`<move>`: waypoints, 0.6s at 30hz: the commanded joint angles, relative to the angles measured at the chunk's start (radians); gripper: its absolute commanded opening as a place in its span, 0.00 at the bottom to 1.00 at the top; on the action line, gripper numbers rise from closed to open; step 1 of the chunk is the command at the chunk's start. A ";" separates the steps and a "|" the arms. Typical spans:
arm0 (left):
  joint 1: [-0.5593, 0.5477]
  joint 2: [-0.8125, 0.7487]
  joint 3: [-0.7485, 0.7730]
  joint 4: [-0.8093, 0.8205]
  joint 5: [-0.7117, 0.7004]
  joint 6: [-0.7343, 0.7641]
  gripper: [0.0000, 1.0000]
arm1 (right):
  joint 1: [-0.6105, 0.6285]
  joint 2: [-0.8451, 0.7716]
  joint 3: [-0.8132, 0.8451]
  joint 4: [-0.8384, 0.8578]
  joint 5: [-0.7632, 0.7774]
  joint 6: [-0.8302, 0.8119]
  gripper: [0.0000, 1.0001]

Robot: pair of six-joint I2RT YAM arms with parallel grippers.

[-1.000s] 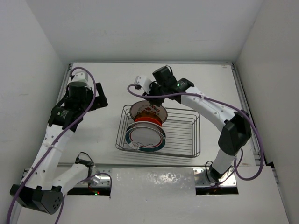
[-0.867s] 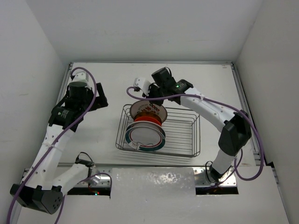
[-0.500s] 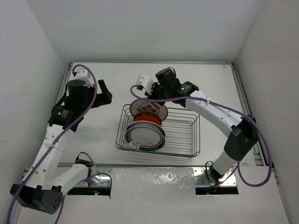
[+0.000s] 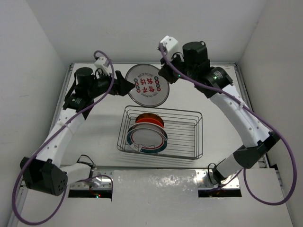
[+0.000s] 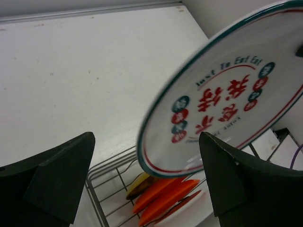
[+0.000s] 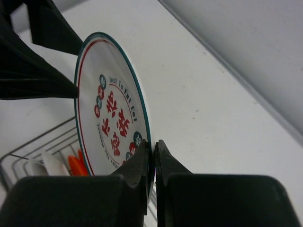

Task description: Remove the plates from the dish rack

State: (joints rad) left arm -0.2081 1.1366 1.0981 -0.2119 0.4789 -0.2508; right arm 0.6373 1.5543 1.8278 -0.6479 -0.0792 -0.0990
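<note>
My right gripper [image 4: 165, 75] [image 6: 154, 151] is shut on the rim of a white plate [image 4: 147, 85] [image 6: 111, 127] with a teal ring and red marks, held in the air behind the dish rack [image 4: 189, 137]. My left gripper [image 4: 128, 85] [image 5: 147, 142] is open, and the plate's [image 5: 222, 94] left edge lies between its fingers [image 5: 61, 179] without touching them. In the rack stand orange plates [image 4: 150, 120] [image 5: 165, 194] and a teal-rimmed white plate [image 4: 147, 139], upright in the dividers.
The dark wire rack [image 5: 97, 189] [image 6: 33, 151] sits mid-table, its right half bare. White walls close in on the left, back and right. A raised rail [image 4: 248, 99] runs along the table's right side.
The right gripper shut on the printed plate and lifted it out of the rack, up and toward the back. The left arm swung right until its open jaws flank the plate's edge.
</note>
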 commanded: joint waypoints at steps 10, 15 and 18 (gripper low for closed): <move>0.019 0.208 0.065 0.344 0.385 -0.139 0.00 | -0.215 -0.040 -0.096 0.267 -0.424 0.369 0.00; 0.024 0.278 0.103 0.378 0.368 -0.199 0.00 | -0.228 0.000 -0.127 0.358 -0.452 0.427 0.00; 0.050 0.308 0.120 0.391 0.244 -0.254 0.00 | -0.246 0.036 -0.137 0.385 -0.470 0.443 0.05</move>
State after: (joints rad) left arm -0.1589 1.4307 1.1625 0.0574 0.7799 -0.4408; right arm 0.3759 1.5547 1.7008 -0.4019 -0.4187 0.2352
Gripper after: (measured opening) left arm 0.031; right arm 0.049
